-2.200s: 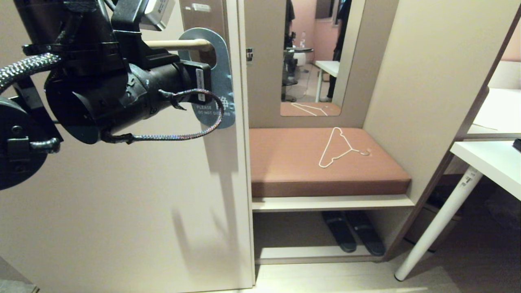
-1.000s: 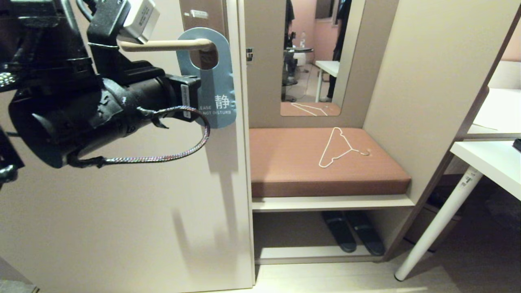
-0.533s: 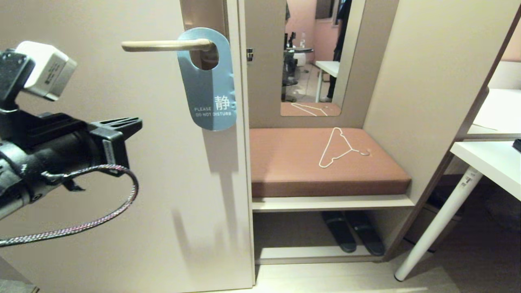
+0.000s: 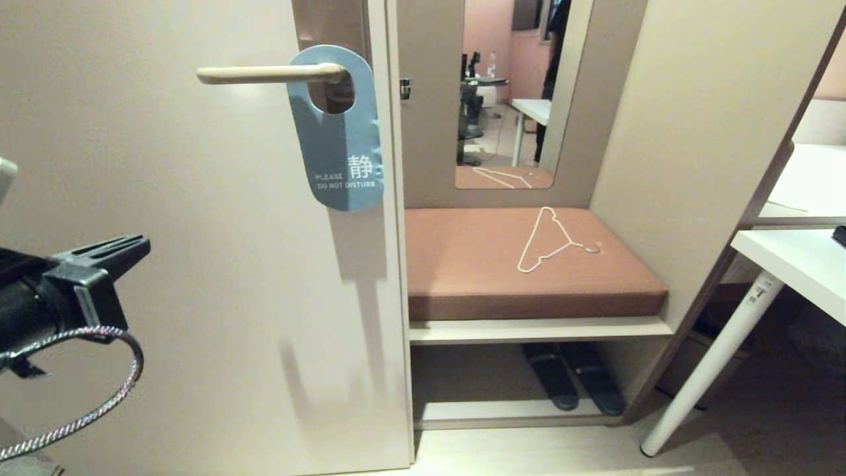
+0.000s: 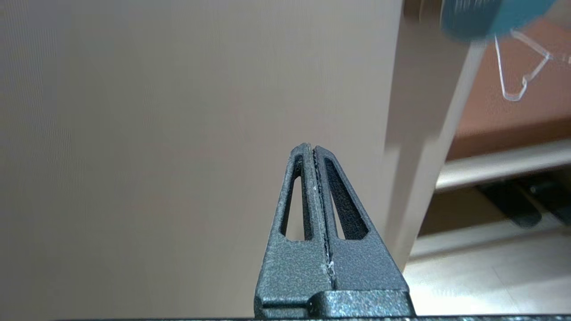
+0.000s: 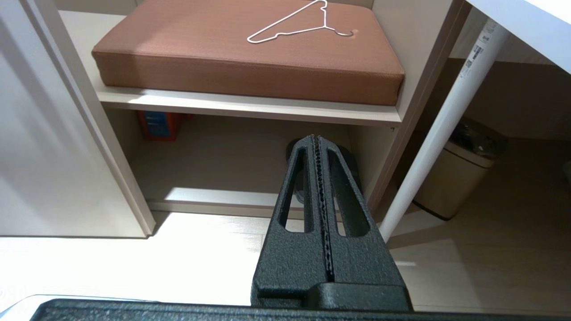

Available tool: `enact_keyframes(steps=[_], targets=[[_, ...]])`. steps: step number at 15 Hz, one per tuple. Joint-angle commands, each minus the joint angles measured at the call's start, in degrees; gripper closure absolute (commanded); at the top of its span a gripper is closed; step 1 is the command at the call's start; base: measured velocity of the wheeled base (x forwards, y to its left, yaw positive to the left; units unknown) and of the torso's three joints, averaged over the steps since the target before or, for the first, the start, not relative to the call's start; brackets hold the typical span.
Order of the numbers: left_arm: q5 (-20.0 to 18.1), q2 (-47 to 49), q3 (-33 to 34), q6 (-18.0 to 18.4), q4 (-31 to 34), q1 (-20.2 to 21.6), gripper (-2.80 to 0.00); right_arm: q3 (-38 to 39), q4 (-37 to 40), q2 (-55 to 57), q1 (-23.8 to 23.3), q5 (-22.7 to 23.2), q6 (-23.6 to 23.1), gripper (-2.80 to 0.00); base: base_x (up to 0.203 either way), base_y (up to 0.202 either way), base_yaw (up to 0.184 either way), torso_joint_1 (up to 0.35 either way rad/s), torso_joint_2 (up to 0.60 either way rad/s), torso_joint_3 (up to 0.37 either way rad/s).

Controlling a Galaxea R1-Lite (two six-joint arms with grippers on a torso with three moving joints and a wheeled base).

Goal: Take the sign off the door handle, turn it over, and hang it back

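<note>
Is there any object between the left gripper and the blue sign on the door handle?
Nothing visible stands between them. The left gripper, shut and empty, sits low at the left in front of the bare door. The sign hangs on the door handle, up and to the right, blue side out.

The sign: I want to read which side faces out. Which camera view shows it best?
The head view: the sign hangs whole on the door handle, teal side out, reading "PLEASE DO NOT DISTURB". The left wrist view catches only a blurred teal edge. The right wrist view misses it.
</note>
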Motion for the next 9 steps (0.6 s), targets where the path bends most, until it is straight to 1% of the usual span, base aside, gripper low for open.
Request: enact_keyframes(steps=[1, 3, 6, 9], targets=[[0.1, -4.8, 4.6, 0.0, -0.1, 0.3, 0.0, 0.0, 0.0, 0.0, 0.0, 0.0, 0.0, 0.0, 0.0, 0.0, 0.0, 0.0, 0.0, 0.0], [-0.6, -10.2, 11.5, -0.1, -0.1, 1.7, 0.0, 0.0, 0.0, 0.0, 0.0, 0.0, 0.0, 0.0, 0.0, 0.0, 0.0, 0.0, 0.0, 0.0], [-4.4, -18.3, 19.8, -0.5, -0.2, 6.5, 0.0, 0.0, 0.1, 0.0, 0.0, 0.0, 0.0, 0.0, 0.0, 0.0, 0.0, 0.0, 0.0, 0.0], [-6.9, -27.4, 27.8, -0.7, -0.2, 12.0, 0.0, 0.0, 0.0, 0.0, 0.0, 0.0, 0.0, 0.0, 0.0, 0.0, 0.0, 0.0, 0.0, 0.0]])
